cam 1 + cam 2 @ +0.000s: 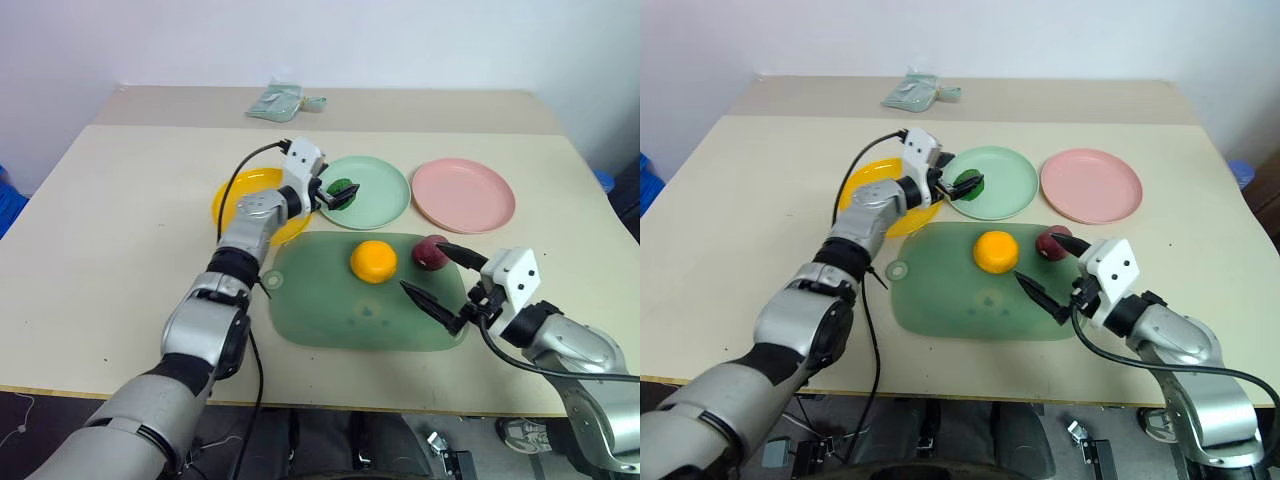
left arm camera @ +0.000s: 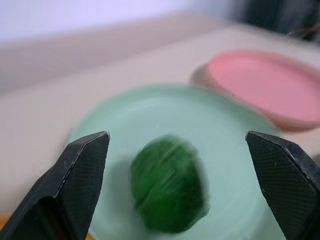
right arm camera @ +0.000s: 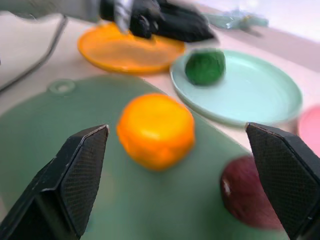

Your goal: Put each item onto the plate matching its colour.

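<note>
Green lump (blurred) seems upright on green plate.

Green mat – translucent, smooth; fingers – matt black, finely textured pads.

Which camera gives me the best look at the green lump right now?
The left wrist view: the green lump sits close up between the left gripper's open fingers, resting on the green plate. The right wrist view shows it smaller, on the plate's left side. In both eye views the gripper partly hides it.
</note>
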Tool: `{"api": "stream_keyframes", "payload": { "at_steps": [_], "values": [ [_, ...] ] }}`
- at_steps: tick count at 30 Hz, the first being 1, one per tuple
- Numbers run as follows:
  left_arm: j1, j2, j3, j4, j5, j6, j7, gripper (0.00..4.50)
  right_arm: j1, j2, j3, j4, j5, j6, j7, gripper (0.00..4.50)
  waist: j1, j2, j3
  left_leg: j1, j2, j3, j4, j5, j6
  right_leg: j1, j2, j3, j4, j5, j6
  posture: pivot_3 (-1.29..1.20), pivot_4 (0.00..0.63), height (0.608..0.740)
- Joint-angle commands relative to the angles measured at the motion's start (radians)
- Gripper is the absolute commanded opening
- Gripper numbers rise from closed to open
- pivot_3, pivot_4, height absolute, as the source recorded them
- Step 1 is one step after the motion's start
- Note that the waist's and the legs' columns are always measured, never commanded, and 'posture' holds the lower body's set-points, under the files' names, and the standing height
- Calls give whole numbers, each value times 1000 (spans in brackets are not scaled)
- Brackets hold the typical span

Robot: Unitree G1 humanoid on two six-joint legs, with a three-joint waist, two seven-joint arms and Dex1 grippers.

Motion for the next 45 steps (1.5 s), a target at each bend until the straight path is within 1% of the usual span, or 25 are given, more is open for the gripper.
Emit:
{"api": "stream_keyframes", "payload": {
  "at_steps": [1,3,5,7,13,17,18,20,25,28,32,35,36,38,40,42,43,45],
  "values": [
    [148,77,-98,-331,-84,146,-238,4443,36,-37,-69,-39,51,0,56,4500,0,0,0,0,0,0,0,0,0,0,0,0,0,0,0,0,150,740],
    [208,108,-150,-434,-78,188,-281,4443,59,-56,-84,-44,70,8,83,4500,6,0,0,1,0,0,0,0,0,1,0,0,0,0,0,0,150,740],
    [230,107,-181,-472,-51,181,-273,4443,71,-67,-92,-47,78,11,97,4500,13,0,0,1,0,-1,2,-1,2,3,-1,0,0,0,0,0,150,740],
    [227,84,-210,-464,-23,158,-256,4443,74,-69,-96,-55,86,17,97,4500,16,0,0,1,-1,-2,3,-4,7,3,-1,0,0,0,0,0,150,740],
    [213,28,-279,-431,25,131,-248,4443,79,-70,-98,-77,90,35,88,4500,5,0,0,1,0,-2,3,-4,8,3,0,0,0,0,1,0,150,740],
    [188,18,-314,-365,89,109,-213,4443,80,-63,-96,-88,84,38,72,4500,6,0,0,1,0,-2,3,-4,8,3,0,0,0,0,1,0,150,740],
    [183,18,-316,-349,100,100,-204,4212,81,-63,-96,-90,84,38,69,4500,6,0,0,1,0,-2,3,-4,8,3,1,0,0,0,1,0,150,740],
    [178,15,-311,-331,109,90,-189,3581,82,-63,-95,-91,84,38,66,4500,6,0,0,1,0,-1,3,-4,8,3,1,0,0,0,1,0,150,740],
    [191,33,-288,-357,97,78,-185,1220,83,-65,-96,-91,82,35,64,4500,7,0,-1,1,0,-1,3,-4,8,4,0,0,0,0,1,0,150,740],
    [197,25,-209,-384,38,106,-138,1220,76,-66,-91,-86,79,30,64,4500,6,0,-1,1,0,-2,3,-4,8,3,0,0,0,0,1,0,150,740],
    [202,26,-34,-430,-38,161,33,1220,72,-64,-90,-76,71,14,71,4500,4,0,-1,1,0,-2,3,-4,8,2,0,0,0,0,1,0,150,740],
    [236,51,26,-489,-69,206,82,1220,72,-62,-88,-67,69,6,75,4500,5,0,-1,1,0,-2,3,-4,8,2,0,1,0,0,1,0,150,740],
    [263,66,35,-526,-95,232,62,1441,70,-60,-80,-58,66,1,81,4500,5,0,-1,1,0,-2,3,-4,8,2,0,0,0,0,1,0,150,740],
    [296,84,42,-570,-126,262,38,2029,66,-59,-70,-45,62,-5,89,4500,6,0,-1,1,0,-1,3,-4,7,2,-1,0,0,0,1,0,150,740],
    [308,91,27,-605,-142,282,16,2969,58,-57,-60,-34,59,-9,94,4500,10,0,-1,1,0,-2,3,-4,7,3,-1,0,0,0,1,0,150,740],
    [311,96,-9,-636,-142,305,-14,4006,41,-57,-47,-22,55,-11,97,4500,11,-1,-1,1,0,-2,3,-4,7,3,-1,0,0,0,1,0,150,740],
    [306,95,-32,-634,-127,304,-20,4434,31,-57,-41,-17,53,-10,96,4500,11,-1,-1,1,-1,-2,3,-4,7,3,-1,0,0,0,1,0,150,740],
    [281,81,-92,-596,-76,274,-26,4434,14,-55,-28,-12,50,-6,92,4500,10,-1,-1,1,-1,-2,3,-4,7,3,-1,0,0,0,1,0,150,740]
  ]
}}
